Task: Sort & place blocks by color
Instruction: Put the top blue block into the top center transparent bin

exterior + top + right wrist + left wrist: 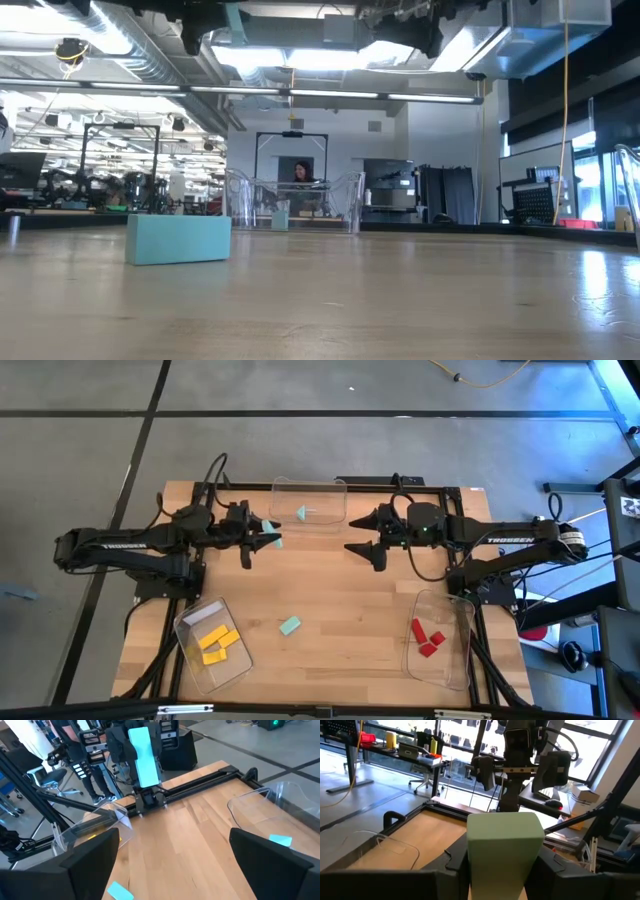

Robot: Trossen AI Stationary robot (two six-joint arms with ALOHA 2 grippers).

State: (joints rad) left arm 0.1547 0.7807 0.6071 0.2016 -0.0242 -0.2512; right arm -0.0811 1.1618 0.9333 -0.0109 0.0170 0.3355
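Seen from above, the left gripper [272, 536] clasps a mint-green block [270, 529] beside the far clear bin [310, 487]; the right gripper [362, 550] hangs with fingers spread. At table height, another mint-green block [178, 239] lies on the table [400, 300].

Left hand [268, 536] is clamped shut in the air, facing the spread-fingered right hand [362, 550].
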